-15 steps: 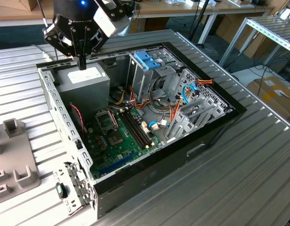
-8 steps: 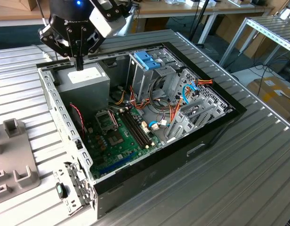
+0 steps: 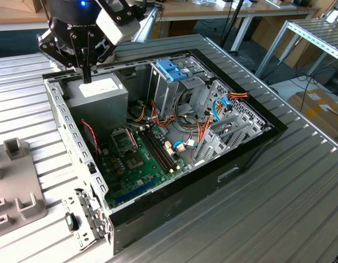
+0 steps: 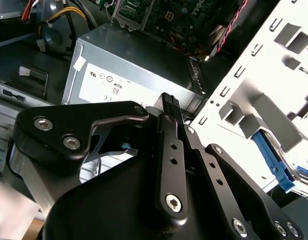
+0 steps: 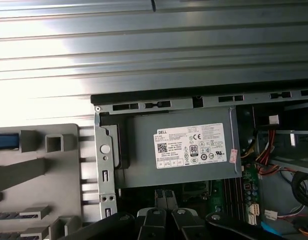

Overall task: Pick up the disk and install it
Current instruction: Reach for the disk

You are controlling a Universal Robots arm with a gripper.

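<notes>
**Robot claw hanging over an open computer, disk lying outside the case**

A ribbed metal bench (image 3: pixel 300 181) is carrying an open black computer case (image 3: pixel 202 197), which is lying flat with its insides facing up. On the exterior view's left, a grey plastic holder (image 3: pixel 15 192) with raised blocks is sitting on the bench just beside the case.

Inside the case, a green circuit board (image 3: pixel 136 164) is lying across the floor, with orange, red and blue cables (image 3: pixel 204 129) looping near it. A grey power supply box (image 3: pixel 100 96) with a white label is sitting in a corner on the side toward the holder. A grey metal drive cage (image 3: pixel 169 96) is standing by the far wall, topped by a blue latch (image 3: pixel 172 69).

The black claw (image 3: pixel 86 74) is hanging just above the power supply box, its two fingers pressed together and gripping nothing.

The disk (image 5: pixel 6 141) is showing in part. In the first wrist view its light-blue edge is lying at the holder, outside the case and well apart from the claw. In the second wrist view what looks like its blue frame is peeking out past the case's pale metal wall (image 4: pixel 254 75).
</notes>
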